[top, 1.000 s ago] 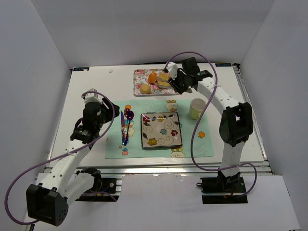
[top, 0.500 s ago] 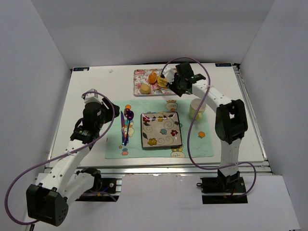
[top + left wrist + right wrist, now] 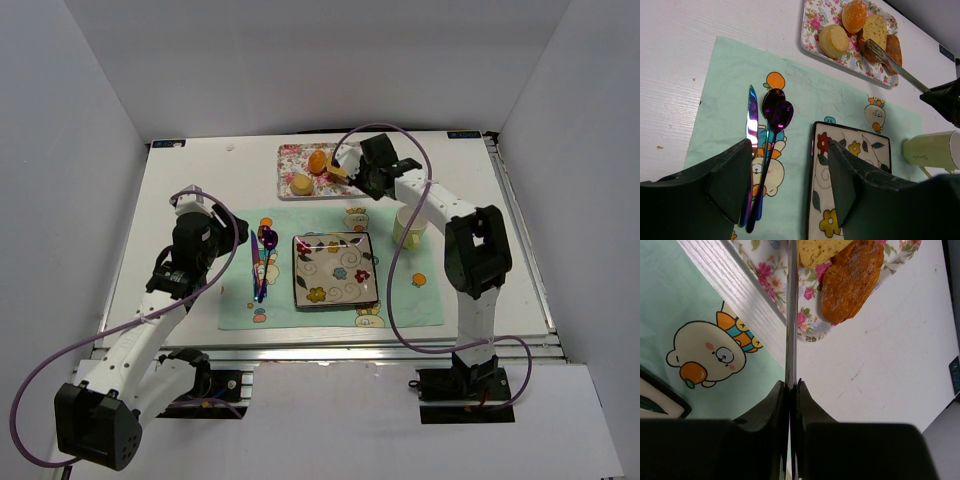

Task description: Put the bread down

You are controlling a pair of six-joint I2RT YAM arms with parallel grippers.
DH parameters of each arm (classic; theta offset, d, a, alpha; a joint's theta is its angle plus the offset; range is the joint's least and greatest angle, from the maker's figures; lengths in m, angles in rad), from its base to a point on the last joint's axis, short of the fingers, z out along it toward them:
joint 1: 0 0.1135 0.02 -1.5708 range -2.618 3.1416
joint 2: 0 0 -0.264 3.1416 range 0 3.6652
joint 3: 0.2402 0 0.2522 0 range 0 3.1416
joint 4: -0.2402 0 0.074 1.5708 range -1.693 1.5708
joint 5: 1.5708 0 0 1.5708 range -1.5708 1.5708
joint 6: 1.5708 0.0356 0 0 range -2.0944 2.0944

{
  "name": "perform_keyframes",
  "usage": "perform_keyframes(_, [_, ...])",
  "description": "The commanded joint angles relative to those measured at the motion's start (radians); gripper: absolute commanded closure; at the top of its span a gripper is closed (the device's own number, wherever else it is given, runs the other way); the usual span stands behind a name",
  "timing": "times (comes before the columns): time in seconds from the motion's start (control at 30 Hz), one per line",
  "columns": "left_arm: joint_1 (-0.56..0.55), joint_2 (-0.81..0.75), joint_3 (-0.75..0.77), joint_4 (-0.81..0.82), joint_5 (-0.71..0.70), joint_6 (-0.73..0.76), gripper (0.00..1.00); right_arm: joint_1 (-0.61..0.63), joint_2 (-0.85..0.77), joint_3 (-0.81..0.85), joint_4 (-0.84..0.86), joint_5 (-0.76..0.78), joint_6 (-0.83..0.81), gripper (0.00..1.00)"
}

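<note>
Since a second ago, the right arm has folded in, its elbow and wrist shifting a little toward the table's left side, while the left arm sits just as it did. We see the right claw (image 3: 790,390) pinched nearly shut on a pair of metal tongs (image 3: 897,67), whose tips are at the pale yellow slice (image 3: 875,30). That bread lies on the floral tray (image 3: 812,30), at the middle of the table's (image 3: 200,180) far edge. The left claw (image 3: 790,155) hangs wide and empty over the placemat (image 3: 730,75). We judge the main risk to be the grip: such slim tongs can swivel between the pads, and the slice, if only lightly held by the tips, could slide out on the way to the plate (image 3: 872,152). The slice also leans against its neighbours, so a push instead of a lift could shove them toward the tray's rim. The cup (image 3: 930,150), on the mat near its far right corner, stands near the arm's likely path. Counting down by size, we find one table, two arms, one placemat, one tray, one square plate and one cup. There are four breads: the slice, a brown piece (image 3: 893,47), an orange bun (image 3: 855,15) and a pale bun (image 3: 834,40). On the mat lie one knife (image 3: 752,120) and what look like two spoons (image 3: 781,114).
</note>
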Motion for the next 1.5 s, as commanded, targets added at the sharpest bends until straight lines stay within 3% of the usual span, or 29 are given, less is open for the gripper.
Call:
perform_keyframes(0.0, [0.001,-0.03,0.006,0.001,-0.016,-0.002,0.29,0.006,-0.048,-0.008,0.036,0.0,0.005,0.93])
perform_keyframes(0.1, [0.003,-0.033,0.006,0.002,-0.018,-0.004,0.29,0.004,-0.124,-0.031,0.017,-0.039,0.027,1.0])
perform_keyframes(0.3, [0.003,-0.035,0.009,0.008,-0.012,-0.008,0.29,0.004,-0.322,-0.133,-0.067,-0.187,0.053,1.0])
perform_keyframes(0.53, [0.003,-0.02,0.009,0.024,0.0,-0.01,0.29,0.004,-0.658,-0.486,-0.2,-0.404,-0.034,0.98])
perform_keyframes(0.7, [0.003,-0.001,0.013,0.04,0.013,-0.008,0.29,0.004,-0.761,-0.607,-0.269,-0.437,-0.067,0.94])
perform_keyframes(0.87, [0.003,0.013,0.024,0.042,0.02,-0.002,0.29,0.006,-0.778,-0.629,-0.314,-0.475,-0.085,0.87])
perform_keyframes(1.0, [0.003,0.011,0.021,0.048,0.02,-0.007,0.29,0.004,-0.758,-0.618,-0.349,-0.475,-0.113,0.67])
perform_keyframes(1.13, [0.003,-0.004,0.012,0.053,0.019,-0.015,0.29,0.004,-0.775,-0.582,-0.354,-0.521,-0.127,0.56])
perform_keyframes(1.33, [0.003,-0.013,0.006,0.045,0.017,-0.015,0.29,0.004,-0.749,-0.47,-0.413,-0.575,-0.136,0.53])
perform_keyframes(1.47, [0.003,-0.012,0.009,0.051,0.017,-0.015,0.29,0.001,-0.735,-0.424,-0.329,-0.549,-0.084,0.54])
